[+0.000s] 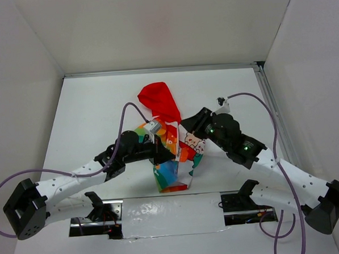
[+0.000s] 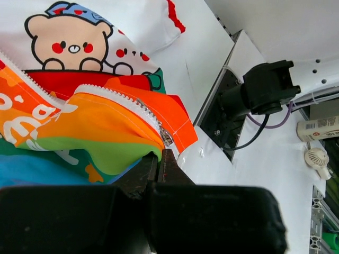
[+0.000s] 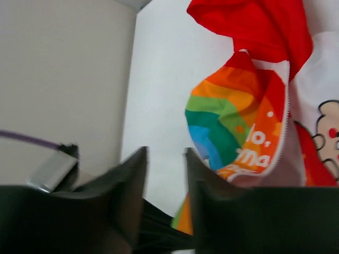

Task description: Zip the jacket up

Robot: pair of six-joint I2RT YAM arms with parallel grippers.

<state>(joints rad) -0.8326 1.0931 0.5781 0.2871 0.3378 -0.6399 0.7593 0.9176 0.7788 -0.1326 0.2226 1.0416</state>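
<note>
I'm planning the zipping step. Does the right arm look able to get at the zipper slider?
Likely yes: the zipper slider lies exposed on the jacket beside the left fingers; right fingers open nearby.

Tight in the middle tbh: the left gripper (image 1: 159, 149) and right gripper (image 1: 188, 131) crowd the jacket (image 1: 170, 161) from both sides. There's open table (image 1: 100, 102) beyond the red hood (image 1: 159, 99) and out left. Walls (image 1: 29, 49) box in three sides, and purple cables (image 1: 247, 93) loop above both arms.
</note>
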